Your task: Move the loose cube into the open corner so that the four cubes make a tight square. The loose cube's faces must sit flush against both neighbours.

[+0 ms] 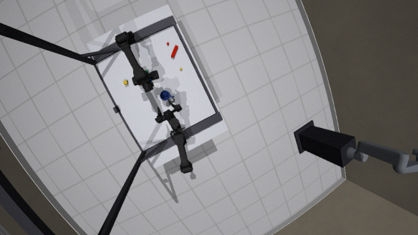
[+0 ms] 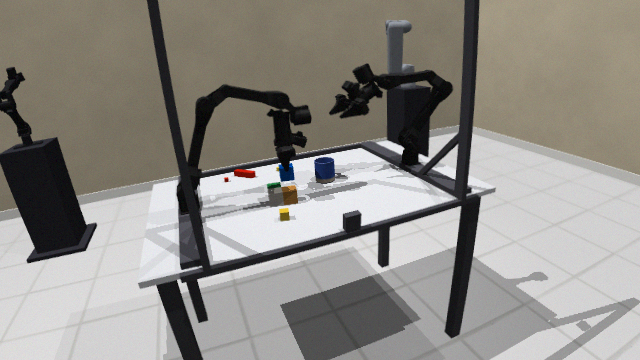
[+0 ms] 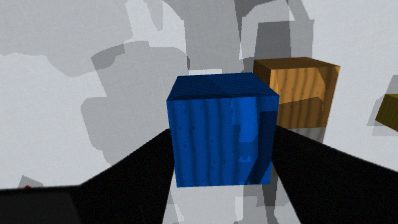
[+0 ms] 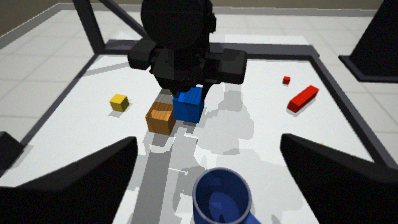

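Observation:
My left gripper (image 3: pixel 220 134) is shut on the blue cube (image 2: pixel 286 173) (image 3: pixel 220 142) (image 4: pixel 188 106), which hangs raised beside the other cubes. An orange cube (image 2: pixel 290 195) (image 3: pixel 300 97) (image 4: pixel 160 121), a light grey cube (image 2: pixel 275 196) (image 4: pixel 164 97) and a green cube (image 1: pixel 146 71) (image 2: pixel 273 185) stand together on the table. The orange one touches the grey one. The green cube is mostly hidden in the exterior view and not seen in the right wrist view. The blue cube's gap to its neighbours cannot be measured. My right gripper (image 4: pixel 209 142) (image 2: pixel 338 113) is open and empty, high above the table.
A blue mug (image 1: pixel 165 95) (image 2: pixel 324 170) (image 4: pixel 221 195) stands below and ahead of my right gripper. A yellow cube (image 1: pixel 125 82) (image 2: pixel 284 215) (image 4: pixel 119 102) lies in front of the orange cube. A red block (image 1: pixel 174 51) (image 4: pixel 303 99), a tiny red cube (image 4: pixel 286 80) and a tiny yellow cube (image 1: pixel 181 69) lie on the far side.

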You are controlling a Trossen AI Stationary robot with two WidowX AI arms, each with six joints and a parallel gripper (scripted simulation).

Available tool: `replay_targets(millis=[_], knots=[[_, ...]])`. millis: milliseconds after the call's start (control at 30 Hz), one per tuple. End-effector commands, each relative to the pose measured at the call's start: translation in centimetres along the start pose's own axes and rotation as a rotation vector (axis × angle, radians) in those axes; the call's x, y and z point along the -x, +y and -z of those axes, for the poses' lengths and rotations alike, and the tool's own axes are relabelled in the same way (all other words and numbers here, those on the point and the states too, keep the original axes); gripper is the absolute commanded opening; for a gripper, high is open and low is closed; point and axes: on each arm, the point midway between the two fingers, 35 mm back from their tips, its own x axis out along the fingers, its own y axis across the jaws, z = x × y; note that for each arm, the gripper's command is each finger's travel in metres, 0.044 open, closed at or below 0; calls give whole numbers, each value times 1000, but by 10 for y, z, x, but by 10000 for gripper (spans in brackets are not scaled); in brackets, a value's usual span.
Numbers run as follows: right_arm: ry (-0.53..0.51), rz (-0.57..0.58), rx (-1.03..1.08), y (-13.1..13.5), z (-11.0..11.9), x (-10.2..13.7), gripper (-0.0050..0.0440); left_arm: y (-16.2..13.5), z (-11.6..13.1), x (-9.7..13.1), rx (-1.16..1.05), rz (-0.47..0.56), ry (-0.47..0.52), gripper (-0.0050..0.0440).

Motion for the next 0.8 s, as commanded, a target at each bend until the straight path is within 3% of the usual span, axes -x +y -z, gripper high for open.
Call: replay_targets(millis=[0,133,467,767], knots=[[-16,-10,11,2,-5,3,400,0,-3,2,4,-8,-26,204],[-17,-10,10,2,-5,3,400,1,-3,-2,4,-8,-26,204],[-24,-5,9,1,-8,4,400,3,-3,-42,3,-7,-21,204],[-24,-5,9,1,-8,4,400,3,-4,-51,3,-8,-26,204]])
